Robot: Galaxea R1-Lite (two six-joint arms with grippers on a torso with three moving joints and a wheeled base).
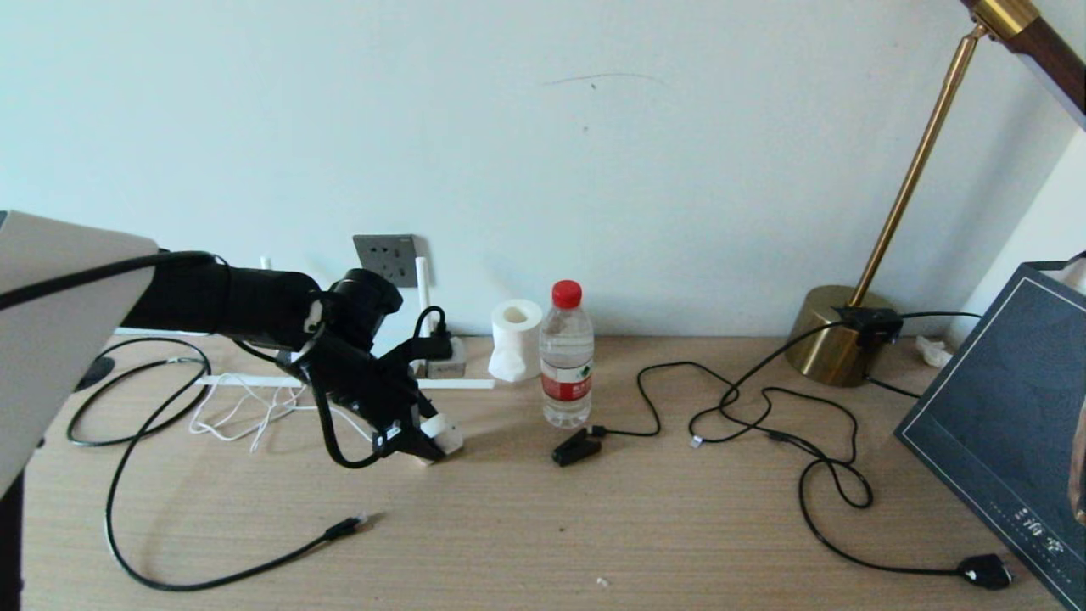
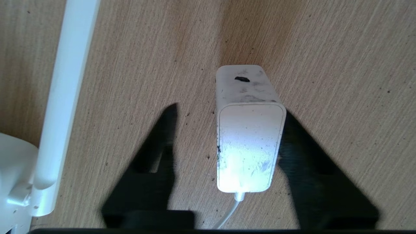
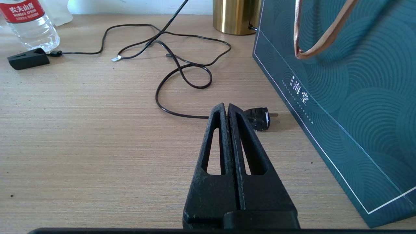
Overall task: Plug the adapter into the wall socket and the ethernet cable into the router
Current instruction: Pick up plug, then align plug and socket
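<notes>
Around the small white rounded-square plastic adapter [image 2: 248, 143], my left gripper [image 2: 227, 130] stands half open, one finger touching; I centre before squeezing.

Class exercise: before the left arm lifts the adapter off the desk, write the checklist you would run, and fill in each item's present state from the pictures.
1. adapter sits between the left gripper fingers: ok.
2. Both fingers touch it: not ok, one finger stands apart.
3. Its white cord free of the gripper: cannot tell.
4. wall socket unoccupied: ok.
5. right gripper shut, away from the work: ok.
</notes>
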